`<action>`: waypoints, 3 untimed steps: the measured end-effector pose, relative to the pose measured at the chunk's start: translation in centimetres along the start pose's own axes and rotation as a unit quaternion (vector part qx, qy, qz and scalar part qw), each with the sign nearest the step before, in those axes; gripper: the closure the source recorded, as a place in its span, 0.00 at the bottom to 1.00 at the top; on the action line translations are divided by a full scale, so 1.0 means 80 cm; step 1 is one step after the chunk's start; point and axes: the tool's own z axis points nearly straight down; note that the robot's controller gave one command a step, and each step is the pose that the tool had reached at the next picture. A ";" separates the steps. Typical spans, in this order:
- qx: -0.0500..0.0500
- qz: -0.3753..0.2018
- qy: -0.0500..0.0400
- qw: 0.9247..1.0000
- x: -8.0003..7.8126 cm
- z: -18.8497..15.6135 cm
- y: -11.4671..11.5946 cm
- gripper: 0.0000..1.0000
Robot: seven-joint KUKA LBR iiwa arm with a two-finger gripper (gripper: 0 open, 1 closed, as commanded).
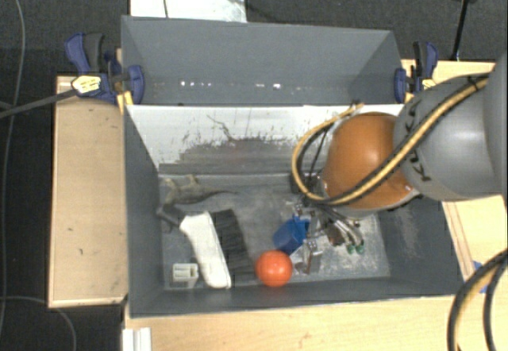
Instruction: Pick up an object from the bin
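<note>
My gripper (pixel 327 244) is low in the bin's right half, close to the floor, under the arm's orange cover. A small blue block-like thing (pixel 290 233) lies right against its left side; whether it is gripped I cannot tell. An orange ball (pixel 275 268) rests just left of and below the gripper, near the front wall, apart from it.
A white brush with black bristles (pixel 211 244) lies left of the ball. A small grey-white clip (pixel 184 272) sits in the front left corner. A dull grey tool (pixel 184 192) lies along the left back. The arm and its cables cover the bin's right side.
</note>
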 end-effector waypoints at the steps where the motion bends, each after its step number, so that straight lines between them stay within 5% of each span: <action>1: 0.000 -0.089 -0.003 0.996 -0.001 0.019 -0.003 1.00; 2: 0.000 -0.088 -0.003 0.996 -0.001 0.019 -0.003 1.00; 3: -0.001 -0.088 0.001 0.996 0.003 -0.032 -0.010 1.00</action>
